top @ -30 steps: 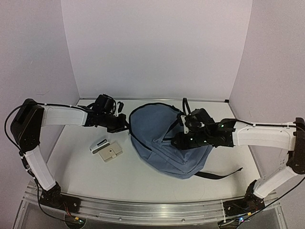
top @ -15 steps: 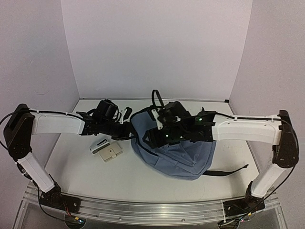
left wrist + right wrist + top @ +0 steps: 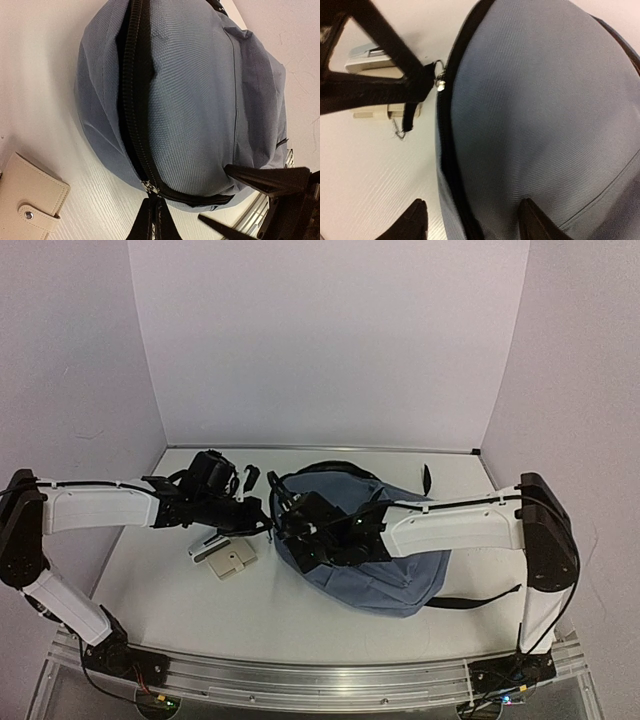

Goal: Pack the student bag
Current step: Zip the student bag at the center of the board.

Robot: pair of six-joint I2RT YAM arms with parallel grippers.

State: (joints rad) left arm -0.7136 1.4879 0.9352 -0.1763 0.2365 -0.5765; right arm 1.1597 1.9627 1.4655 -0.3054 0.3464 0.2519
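Top external view: shows the student bag point(image 3: 400, 575) slumped low around the middle of the tabletop, a little toward the right edge, rounded end turned to the left edge. Looks soft and floppy, cloth sagging with no frame beneath; probably light and mostly unfilled, judging by how flat it sits. Likely to fold and drag rather than lift as one piece, so calls for pinning one side while working the other. Seems grippy enough in its woven fabric, with nothing fragile about it. Best taken by the zipper pull point(image 3: 439, 80), by the stiffer black zipper point(image 3: 135, 100) band along the opening, or by the black strap point(image 3: 470, 598) trailing toward the near right corner; plain cloth panels would probably bunch and slide out of a pinch.

Left gripper point(image 3: 152, 222): pinched fully closed, apparently on the zipper pull at the bag's left end. Right gripper point(image 3: 475, 220): parted to a middling gap, fingertips astride the zipper edge of the bag, clamping nothing.

Just off the bag toward the left edge: beige wallet point(image 3: 232, 562) with a snap stud, and touching it a small white-and-grey item point(image 3: 207, 543), too small to identify.

No brand, label or readable writing anywhere on bag, wallet or arms.
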